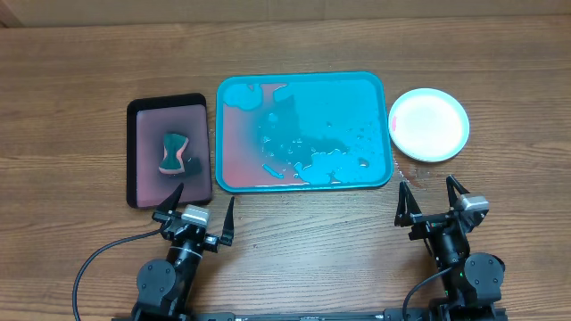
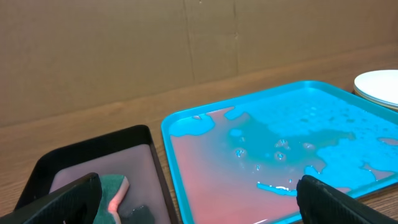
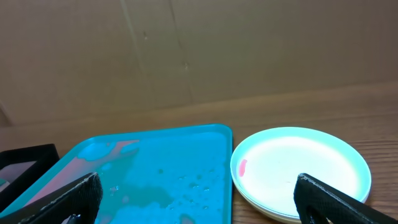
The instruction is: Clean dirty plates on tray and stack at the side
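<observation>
Wood-grain bench (image 1: 80,80), plain brown board wall behind.

Near edge: left pincer (image 1: 205,194) and right pincer (image 1: 426,183) both spread wide, nothing held, tips clear of every object.

Beyond the left pincer: small black tray (image 1: 132,152), pinkish inside, with a green-and-pink sponge (image 1: 174,153) lying in it. Beside it, mid-bench, the tray (image 1: 303,76): no plate on it, only pooled water and a pink film toward its left half.

The plates (image 1: 428,125) sit stacked on the bench just right of the tray, touching its rim. Count in the stack is not clear; at least two rims show in the right wrist view. The top plate is pale, with one small red mark (image 3: 242,166) near its left rim.

Judgement: stacking looks done, with a final touch-up possible. To do that well, steady the stack's rim with the right pincer, bring the sponge in flat with the left, and wipe outward so the stack does not slide.
</observation>
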Tool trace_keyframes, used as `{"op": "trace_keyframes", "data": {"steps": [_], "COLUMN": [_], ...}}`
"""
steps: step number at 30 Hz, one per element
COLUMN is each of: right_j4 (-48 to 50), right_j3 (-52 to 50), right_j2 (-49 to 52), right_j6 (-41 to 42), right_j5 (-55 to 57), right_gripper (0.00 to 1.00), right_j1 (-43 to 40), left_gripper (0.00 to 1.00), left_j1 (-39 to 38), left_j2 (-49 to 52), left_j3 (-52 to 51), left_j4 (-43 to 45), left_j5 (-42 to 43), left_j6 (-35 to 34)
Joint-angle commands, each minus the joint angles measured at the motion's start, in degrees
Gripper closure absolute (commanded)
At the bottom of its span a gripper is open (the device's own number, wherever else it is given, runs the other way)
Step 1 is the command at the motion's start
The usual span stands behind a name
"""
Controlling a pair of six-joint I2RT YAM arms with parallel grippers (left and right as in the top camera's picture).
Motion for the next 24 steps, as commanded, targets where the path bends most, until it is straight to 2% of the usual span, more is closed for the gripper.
{"op": "trace_keyframes", "data": {"steps": [1, 8, 24], "right_j4": [0.31, 0.31, 0.31], "right_j3": [-0.61, -0.61, -0.61], "right_j2": [-0.63, -0.63, -0.63], "right_j6": [-0.44, -0.44, -0.44], "right_j5": [-0.44, -0.44, -0.44], "right_gripper": [0.0, 0.0, 0.0], "right_j1": [0.31, 0.31, 0.31], "left_gripper": [0.0, 0.0, 0.0], "left_j1": [0.85, 5.68, 5.66], "left_j2": [-0.7, -0.7, -0.7], "left_j3": [-0.17, -0.17, -0.17], "left_j4": [-0.13, -0.13, -0.13], "left_j5": [-0.83, -0.83, -0.83], "left_j6": [1.09, 1.09, 1.09]}}
